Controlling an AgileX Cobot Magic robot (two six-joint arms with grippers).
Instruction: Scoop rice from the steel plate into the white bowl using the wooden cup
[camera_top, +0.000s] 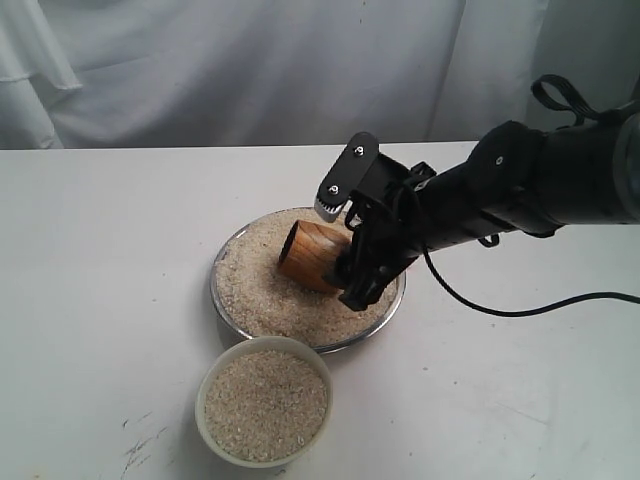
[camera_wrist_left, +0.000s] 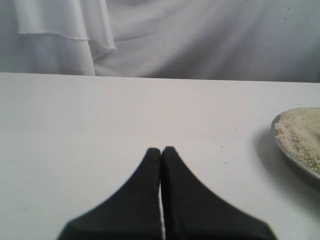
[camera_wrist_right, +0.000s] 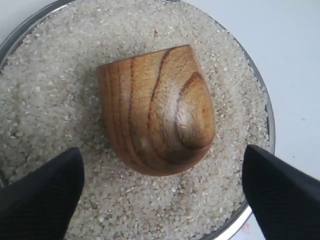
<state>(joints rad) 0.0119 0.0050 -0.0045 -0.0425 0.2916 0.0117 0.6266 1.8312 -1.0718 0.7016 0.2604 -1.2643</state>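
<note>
Nearest the exterior camera, a small round cream-white bowl (camera_top: 204, 400) with a thick rim sits on a white table (camera_top: 90, 300), nearly full of pale uncooked rice (camera_top: 265, 405). Just behind it is a wide, shallow, shiny steel plate (camera_top: 214, 285) covered by a loose bed of the same grains. On that bed, near the plate's middle, a small barrel-shaped reddish-brown wooden cup (camera_top: 312, 255) lies on its side, its long axis near level and running roughly left to right. Its rounded base faces the right gripper (camera_top: 342, 250) and its mouth points away to the left, the inside hidden in the right wrist view. The gripper's two black fingers stand wide apart, one either side of the cup's base end, with grains visible between each finger and the wood. The black arm (camera_top: 540, 185) reaches in from the right edge, sloping down, its upper part cut off, a black cable (camera_top: 520, 308) trailing below. The left gripper (camera_wrist_left: 161, 155), seen only by its own wrist camera, has its fingers pressed together over the table. Draped white cloth (camera_top: 250, 70) fills the background.
</note>
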